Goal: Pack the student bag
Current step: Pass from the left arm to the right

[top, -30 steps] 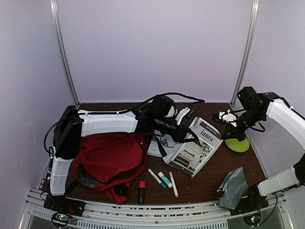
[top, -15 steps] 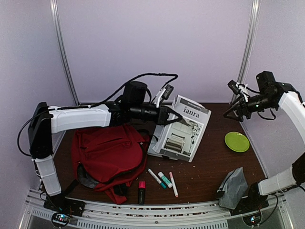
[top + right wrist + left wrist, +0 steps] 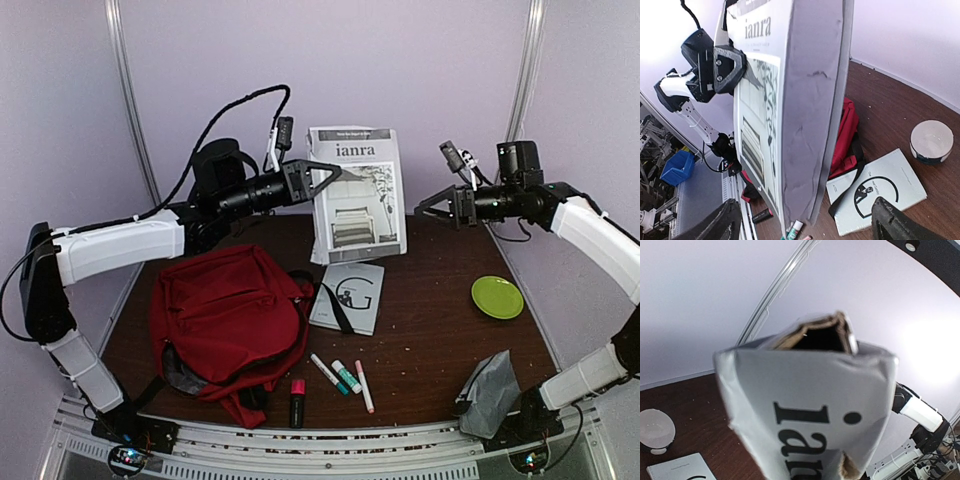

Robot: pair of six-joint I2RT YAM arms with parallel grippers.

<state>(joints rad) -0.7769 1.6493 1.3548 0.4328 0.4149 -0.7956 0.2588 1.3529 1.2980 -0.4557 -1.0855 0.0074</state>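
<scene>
Your student bag [image 3: 225, 320] lies slumped on the left of the table, its opening hard to make out from above. The left gripper [image 3: 330, 172] is clenched on the upper left edge of a grey magazine [image 3: 358, 195], held upright in the air. A white bowl [image 3: 931, 141] shows only to the wrist cameras. The table [image 3: 440, 330] is dark wood, the walls lilac. The magazine's cover reads "ianra" – beside it the right gripper [image 3: 425, 207] stands released, jaws wide.

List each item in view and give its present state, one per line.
left gripper: shut on the ianra book.
ianra book: held upright above the table.
right gripper: open, empty.
student bag: lying on the table.
white booklet: flat, black strap across it.
green plate: empty.
</scene>
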